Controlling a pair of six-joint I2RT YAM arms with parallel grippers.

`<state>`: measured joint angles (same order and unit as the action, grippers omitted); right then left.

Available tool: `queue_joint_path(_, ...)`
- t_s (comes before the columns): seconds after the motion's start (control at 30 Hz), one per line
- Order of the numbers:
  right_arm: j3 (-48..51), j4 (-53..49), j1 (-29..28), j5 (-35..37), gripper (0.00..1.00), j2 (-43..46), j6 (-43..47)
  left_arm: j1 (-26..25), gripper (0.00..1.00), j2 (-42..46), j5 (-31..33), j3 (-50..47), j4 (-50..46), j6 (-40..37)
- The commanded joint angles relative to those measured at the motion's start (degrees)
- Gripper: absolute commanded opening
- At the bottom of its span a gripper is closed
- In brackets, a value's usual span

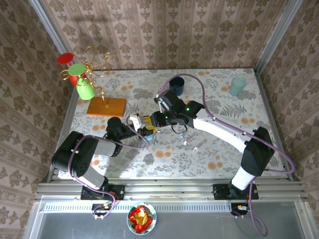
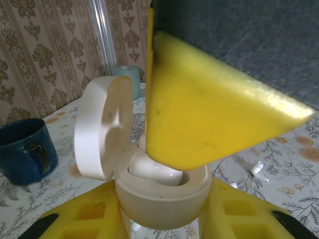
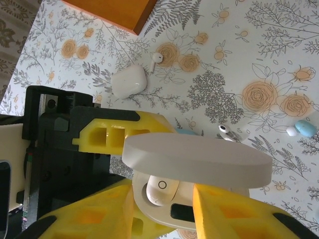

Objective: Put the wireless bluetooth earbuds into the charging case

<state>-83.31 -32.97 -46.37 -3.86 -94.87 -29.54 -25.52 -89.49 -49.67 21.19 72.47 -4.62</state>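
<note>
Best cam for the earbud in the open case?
Right wrist: the earbud lies in plain sight in the charging case. Left wrist: a yellow finger hides most of it. Top external: case tiny, earbud too small to tell.

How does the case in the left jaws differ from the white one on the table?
The held case is open, the table case shut. The held case sits in the left gripper's jaws; the table case lies free. An earbud sits in the held case; a loose earbud lies beside the table case. Both are white.
</note>
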Motion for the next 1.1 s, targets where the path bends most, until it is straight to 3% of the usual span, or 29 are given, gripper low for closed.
queue_joint_path(0.0,0.4,1.3,-0.4,-1.2,0.39,2.5,0.1,-0.1,0.31,1.7,-0.8,0.3,1.5,-0.7)
queue_joint_path(0.43,8.8,9.1,0.8,-0.3,0.38,13.3,-0.3,0.8,0.31,2.0,-1.9,0.3,1.4,0.5)
queue_joint_path(1.07,-5.0,3.7,3.5,0.2,0.36,-0.4,4.9,1.4,0.31,2.5,-2.6,0.7,1.5,1.1)
